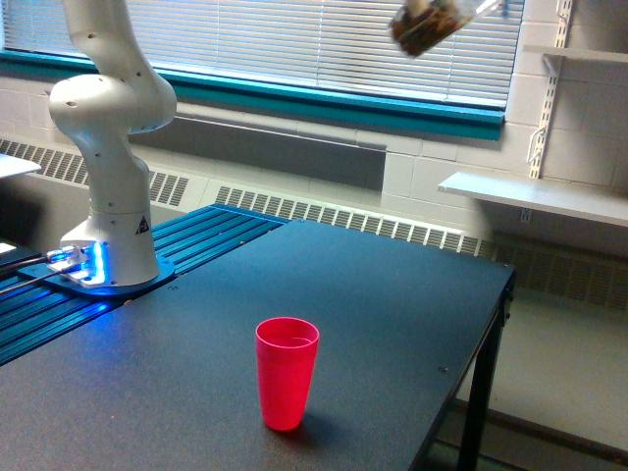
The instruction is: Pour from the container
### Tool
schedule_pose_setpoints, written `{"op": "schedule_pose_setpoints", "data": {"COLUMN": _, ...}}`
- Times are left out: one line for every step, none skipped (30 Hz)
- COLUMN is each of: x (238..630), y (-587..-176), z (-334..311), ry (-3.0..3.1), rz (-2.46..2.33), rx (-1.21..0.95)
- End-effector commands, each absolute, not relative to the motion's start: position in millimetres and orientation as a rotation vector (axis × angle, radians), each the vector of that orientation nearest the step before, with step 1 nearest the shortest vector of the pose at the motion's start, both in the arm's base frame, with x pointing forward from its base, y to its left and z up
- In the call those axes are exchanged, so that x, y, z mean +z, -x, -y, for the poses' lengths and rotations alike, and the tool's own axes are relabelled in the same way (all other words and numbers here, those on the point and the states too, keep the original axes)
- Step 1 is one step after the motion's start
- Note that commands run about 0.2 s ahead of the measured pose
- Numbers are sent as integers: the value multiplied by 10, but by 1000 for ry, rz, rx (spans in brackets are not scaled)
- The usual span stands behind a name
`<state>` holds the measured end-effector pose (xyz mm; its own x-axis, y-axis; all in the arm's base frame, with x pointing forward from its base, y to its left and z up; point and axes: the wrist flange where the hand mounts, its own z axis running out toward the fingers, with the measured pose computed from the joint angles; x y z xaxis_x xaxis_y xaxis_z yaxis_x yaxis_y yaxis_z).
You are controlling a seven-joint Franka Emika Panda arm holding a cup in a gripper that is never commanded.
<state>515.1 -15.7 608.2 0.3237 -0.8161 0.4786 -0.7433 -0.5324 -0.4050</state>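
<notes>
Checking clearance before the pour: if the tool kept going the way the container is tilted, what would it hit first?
The tool itself is out of view. The container tilts down toward the exterior view's left; the way looks free, probably ending at the black table beyond the red cup. Depth is unclear.

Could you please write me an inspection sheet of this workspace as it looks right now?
Surface: dark table, bare apart from one cup.
Job's things: clear container with brown pieces, tilted, high at the frame's top; red cup upright, looks empty.
Clutter: nothing seen.
Grippers: out of frame; only the arm's base and lower links show.
Cables: dark cables at the base's lit connectors.
Surroundings: window blinds, wall shelves, radiator grille.
</notes>
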Motion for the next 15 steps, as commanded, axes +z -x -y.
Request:
{"op": "schedule_pose_setpoints", "data": {"x": 5918, "y": -4980, "z": 289, "ry": 2377, "rz": -1627, "rx": -934}}
{"op": "schedule_pose_setpoints", "data": {"x": 5891, "y": -4958, "z": 314, "ry": 2367, "rz": -1642, "rx": -929}}
{"op": "schedule_pose_setpoints", "data": {"x": 5861, "y": -4933, "z": 342, "ry": 2354, "rz": -1658, "rx": -923}}
{"op": "schedule_pose_setpoints", "data": {"x": 5824, "y": -4905, "z": 370, "ry": 2343, "rz": -1677, "rx": -914}}
{"op": "schedule_pose_setpoints", "data": {"x": 5793, "y": -4883, "z": 395, "ry": 2334, "rz": -1694, "rx": -904}}
{"op": "schedule_pose_setpoints", "data": {"x": 5759, "y": -4860, "z": 425, "ry": 2320, "rz": -1715, "rx": -893}}
{"op": "schedule_pose_setpoints", "data": {"x": 5719, "y": -4836, "z": 458, "ry": 2310, "rz": -1736, "rx": -881}}
{"op": "schedule_pose_setpoints", "data": {"x": 5676, "y": -4815, "z": 494, "ry": 2300, "rz": -1759, "rx": -868}}
{"op": "schedule_pose_setpoints", "data": {"x": 5638, "y": -4798, "z": 530, "ry": 2290, "rz": -1781, "rx": -855}}
{"op": "schedule_pose_setpoints", "data": {"x": 5605, "y": -4782, "z": 570, "ry": 2274, "rz": -1804, "rx": -842}}
{"op": "schedule_pose_setpoints", "data": {"x": 5560, "y": -4765, "z": 610, "ry": 2263, "rz": -1827, "rx": -828}}
{"op": "schedule_pose_setpoints", "data": {"x": 5512, "y": -4751, "z": 649, "ry": 2252, "rz": -1852, "rx": -813}}
{"op": "schedule_pose_setpoints", "data": {"x": 5479, "y": -4740, "z": 695, "ry": 2236, "rz": -1875, "rx": -801}}
{"op": "schedule_pose_setpoints", "data": {"x": 5454, "y": -4730, "z": 745, "ry": 2212, "rz": -1899, "rx": -788}}
{"op": "schedule_pose_setpoints", "data": {"x": 5423, "y": -4717, "z": 792, "ry": 2194, "rz": -1921, "rx": -774}}
